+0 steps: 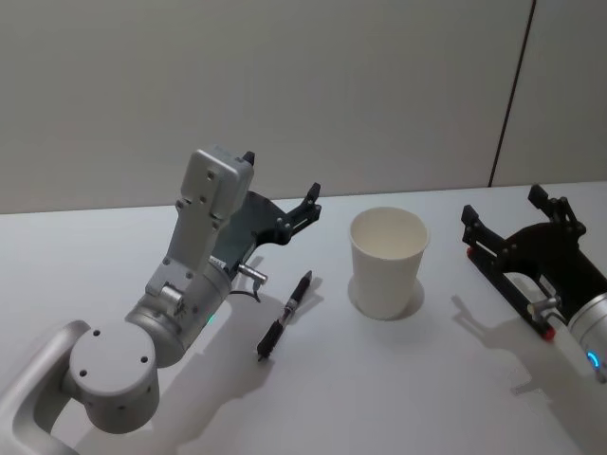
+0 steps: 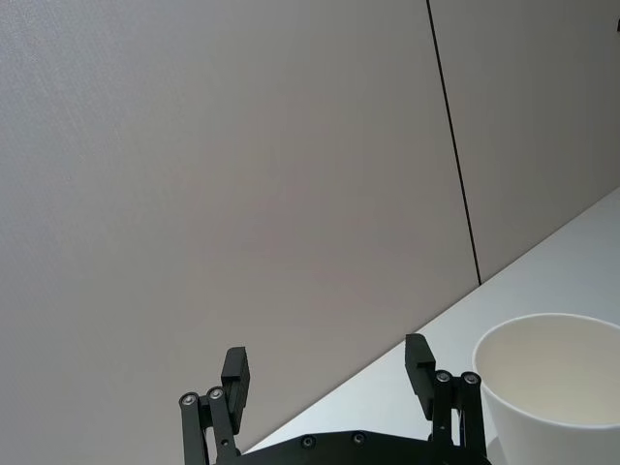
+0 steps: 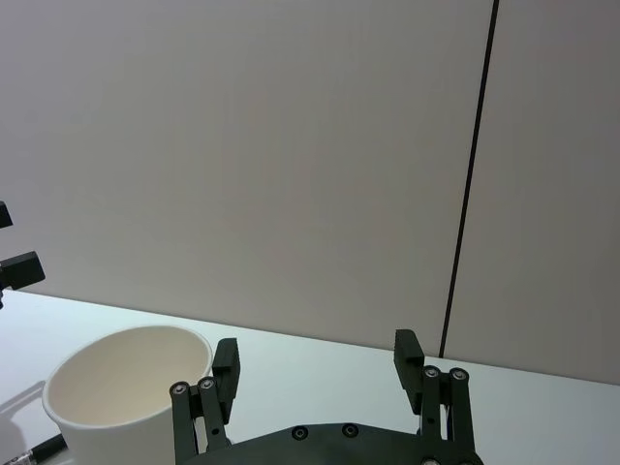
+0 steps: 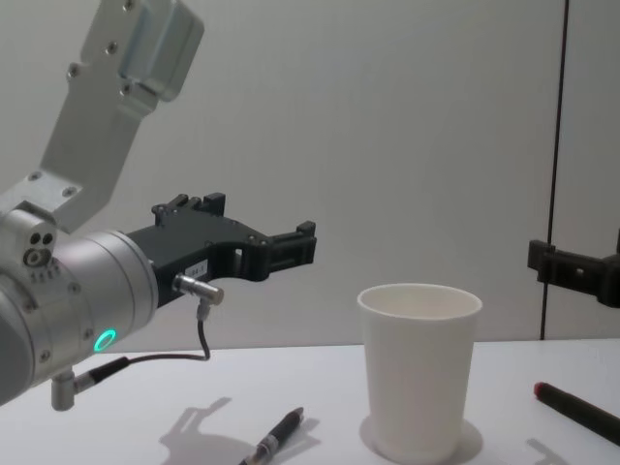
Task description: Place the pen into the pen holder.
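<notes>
Head view – pen (image 1: pixel 286 315) is lying flat on the table (image 1: pixel 398 389), just left of the paper cup (image 1: pixel 387 261), not touching it | left gripper (image 1: pixel 281 176) is hovering above and behind the pen, jaws wide, empty | I am advising: lowering straight, pinching the barrel's middle crosswise | right gripper (image 1: pixel 503 204) is waiting right of the cup, jaws also wide – nothing seems to be blocking the way.

Tabletop (image 1: pixel 398 398): bare across the near side. Pen holder (image 1: pixel 387 261): upright at centre, mouth uncovered and open from above. Pen (image 1: pixel 286 315): flat on the table left of the holder, a bare strip between them. Left gripper (image 1: pixel 281 177): raised above the table, far left of the holder, fingers spread. Right gripper (image 1: pixel 504 203): right of the holder, fingers spread, an open gap between them. Wall (image 1: pixel 285 85): closes the far side.
</notes>
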`<act>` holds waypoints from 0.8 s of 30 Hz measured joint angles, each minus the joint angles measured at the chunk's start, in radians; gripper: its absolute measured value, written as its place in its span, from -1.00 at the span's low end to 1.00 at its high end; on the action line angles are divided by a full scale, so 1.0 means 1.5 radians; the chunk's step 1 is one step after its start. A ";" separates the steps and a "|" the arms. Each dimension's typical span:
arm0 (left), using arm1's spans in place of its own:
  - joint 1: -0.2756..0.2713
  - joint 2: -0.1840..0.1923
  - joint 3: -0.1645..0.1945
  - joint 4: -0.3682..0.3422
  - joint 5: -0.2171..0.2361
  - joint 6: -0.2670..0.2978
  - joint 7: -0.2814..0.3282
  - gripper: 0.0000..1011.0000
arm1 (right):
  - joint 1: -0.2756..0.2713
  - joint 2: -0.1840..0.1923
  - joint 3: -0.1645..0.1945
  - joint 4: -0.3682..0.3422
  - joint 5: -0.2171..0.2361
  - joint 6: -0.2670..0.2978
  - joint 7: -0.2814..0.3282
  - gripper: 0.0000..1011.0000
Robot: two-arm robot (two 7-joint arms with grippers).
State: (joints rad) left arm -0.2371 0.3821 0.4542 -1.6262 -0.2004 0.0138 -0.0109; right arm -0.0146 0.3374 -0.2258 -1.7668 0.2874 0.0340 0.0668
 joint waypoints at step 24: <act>0.000 0.000 0.000 0.000 0.000 0.000 0.000 0.98 | 0.000 0.000 0.000 0.000 0.000 0.000 0.000 0.98</act>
State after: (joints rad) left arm -0.2371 0.3822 0.4542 -1.6262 -0.2004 0.0139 -0.0109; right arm -0.0146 0.3375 -0.2258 -1.7668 0.2874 0.0340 0.0667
